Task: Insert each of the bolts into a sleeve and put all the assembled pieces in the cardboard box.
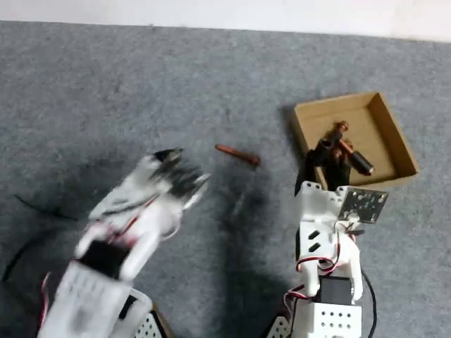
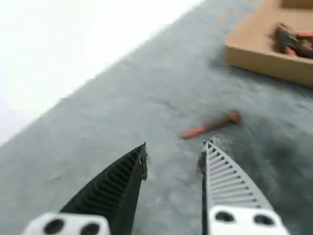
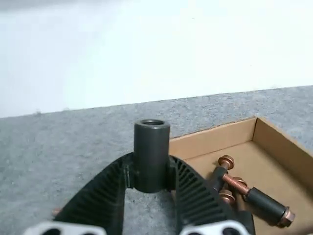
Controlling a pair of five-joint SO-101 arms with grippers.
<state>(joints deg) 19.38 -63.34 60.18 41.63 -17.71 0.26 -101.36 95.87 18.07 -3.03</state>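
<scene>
**One bolt loose on the surface, one sleeve in the right hand**

A single copper-coloured bolt (image 1: pixel 237 154) (image 2: pixel 210 125) lies flat on the grey surface (image 1: pixel 106 91), left of the cardboard box (image 1: pixel 352 116) (image 2: pixel 264 61) and apart from it. The left hand (image 1: pixel 184 169) (image 2: pixel 175 147) is near and to the left of the bolt. Its jaws are partly open and hold nothing, and the wrist view shows the bolt just beyond their tips.

The right hand (image 1: pixel 325 158) (image 3: pixel 151 171) is at the near left edge of the box (image 3: pixel 210 139). It is closed around a dark sleeve (image 3: pixel 151 154) held upright with its open bore facing up.

Inside the box, the assembled pieces (image 1: pixel 349 151) (image 3: pixel 254 196), copper bolts set in dark sleeves, lie close together towards the near side. The far part of the box floor is bare.
</scene>
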